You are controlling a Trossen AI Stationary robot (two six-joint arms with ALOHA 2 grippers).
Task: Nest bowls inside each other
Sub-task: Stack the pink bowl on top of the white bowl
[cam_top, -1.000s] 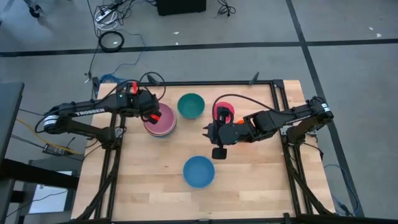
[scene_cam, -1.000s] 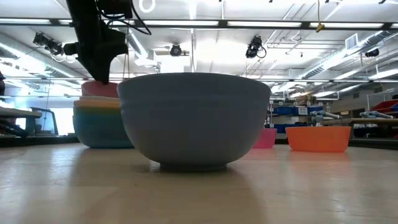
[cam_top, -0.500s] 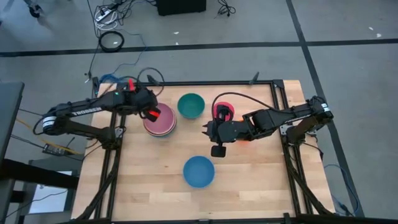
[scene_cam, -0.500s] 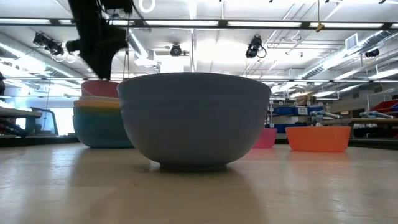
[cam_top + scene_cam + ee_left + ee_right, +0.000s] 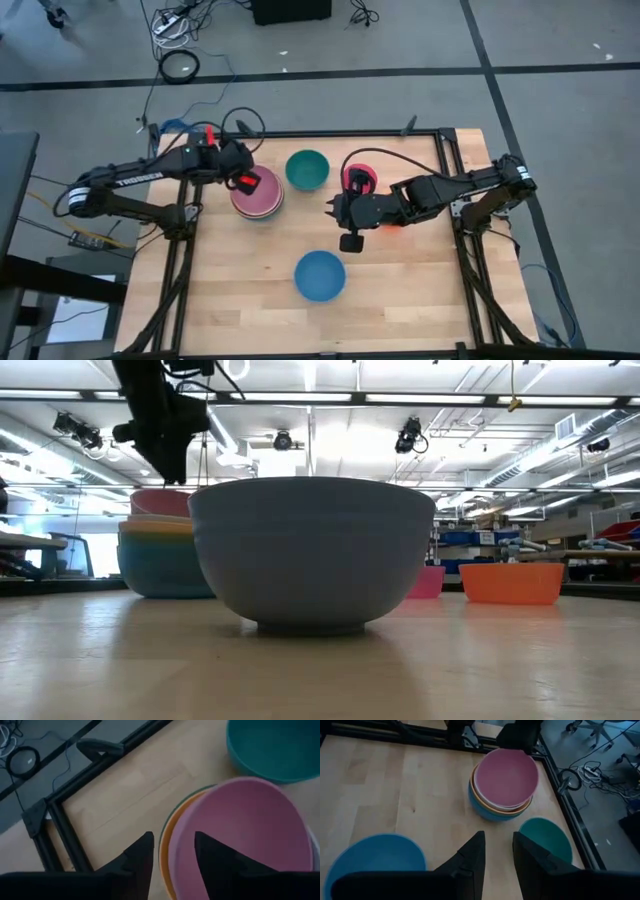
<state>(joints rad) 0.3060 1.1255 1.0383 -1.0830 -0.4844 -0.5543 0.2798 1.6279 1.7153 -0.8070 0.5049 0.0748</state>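
A stack of nested bowls (image 5: 262,200) stands at the table's far left, a pink bowl (image 5: 250,830) on top, with orange and blue rims showing under it. My left gripper (image 5: 172,852) hangs open just above the stack's left rim, one finger over the pink bowl and one outside. In the low view the left gripper (image 5: 168,470) is clear of the bowl. A teal bowl (image 5: 307,170), a blue bowl (image 5: 320,276) and a magenta bowl (image 5: 362,178) each stand alone on the wood. My right gripper (image 5: 333,210) hovers open at mid-table with nothing between its fingers.
An orange bowl (image 5: 510,582) stands at the right in front of the magenta one, under my right arm. A black metal frame (image 5: 440,135) runs round the table's edges. There is bare wood on both sides of the blue bowl.
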